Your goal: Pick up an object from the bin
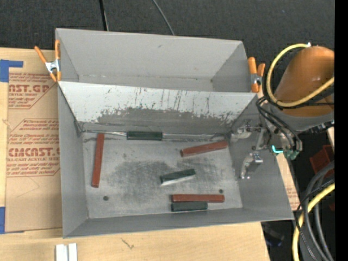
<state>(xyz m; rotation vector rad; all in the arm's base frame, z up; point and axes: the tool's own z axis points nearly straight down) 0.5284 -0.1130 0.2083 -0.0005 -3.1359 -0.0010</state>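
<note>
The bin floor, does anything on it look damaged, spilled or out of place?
Nothing is spilled or broken. The bin shows dark scuff marks on its back wall and floor, which look like wear. The red-brown bar lies tilted near the gripper; the other bars lie loose at mixed angles.

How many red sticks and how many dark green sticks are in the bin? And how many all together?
Red sticks: 3 (left side, right of middle, front)
Dark green sticks: 3 (back, middle, front)
Total: 6
</note>
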